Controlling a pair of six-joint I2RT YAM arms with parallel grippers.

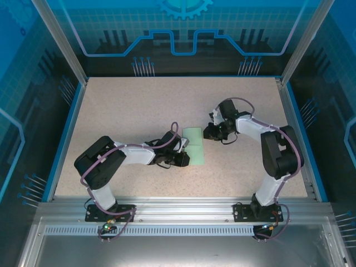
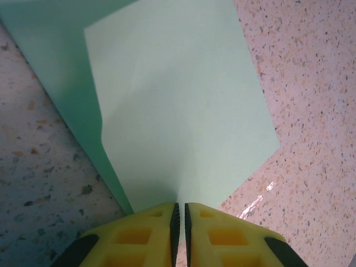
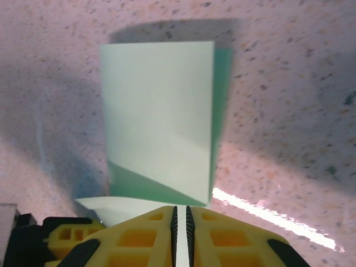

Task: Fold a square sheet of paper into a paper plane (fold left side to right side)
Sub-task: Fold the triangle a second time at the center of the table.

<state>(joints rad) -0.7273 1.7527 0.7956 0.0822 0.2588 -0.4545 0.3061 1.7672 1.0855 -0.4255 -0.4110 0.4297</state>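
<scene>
The pale mint-green square sheet of paper (image 1: 194, 146) lies mid-table, folded over on itself into a narrow rectangle. My left gripper (image 1: 185, 153) sits at its lower left edge, shut on the paper. In the left wrist view the sheet (image 2: 178, 105) runs straight out from between the yellow fingers (image 2: 139, 236), its upper layer lifted off the lower one. My right gripper (image 1: 207, 132) is moving in toward the upper right corner, not yet holding the paper. The right wrist view shows the folded sheet (image 3: 158, 117) ahead.
The speckled beige tabletop (image 1: 139, 105) is bounded by blue rails and transparent walls. The arm bases stand on the aluminium rail (image 1: 183, 211) at the near edge. Both forearms lie low across the table on either side of the paper.
</scene>
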